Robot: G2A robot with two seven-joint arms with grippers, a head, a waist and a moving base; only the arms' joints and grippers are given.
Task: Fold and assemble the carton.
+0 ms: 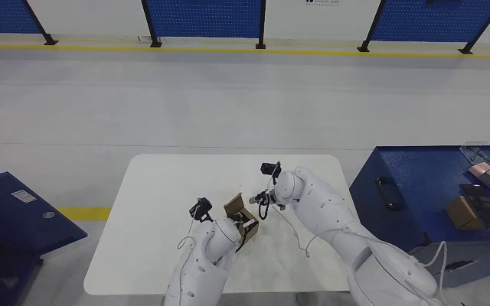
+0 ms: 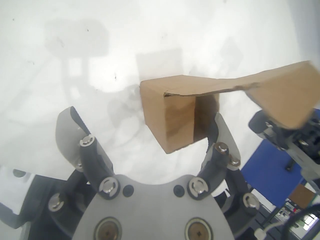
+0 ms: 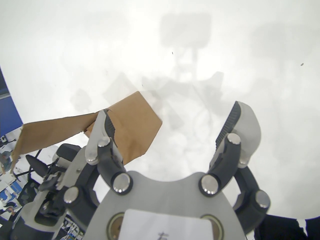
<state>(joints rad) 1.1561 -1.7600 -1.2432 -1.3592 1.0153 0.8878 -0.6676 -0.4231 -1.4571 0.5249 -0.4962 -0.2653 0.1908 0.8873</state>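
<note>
Top view: carton (image 1: 239, 214) lies diagonal, open end facing left claw (image 2: 141, 125).

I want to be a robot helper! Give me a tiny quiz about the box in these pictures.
1. True or false: the brown cardboard carton has every flap folded shut.
2. Pick one: the robot's left hand is A) open, B) shut on the carton, C) shut on nothing.
3. Short answer: how many robot hands are close to the carton on the flat white table?

Key
1. False: one side gapes open and a flap sticks out.
2. A.
3. Two: the left hand and the right hand.
</note>
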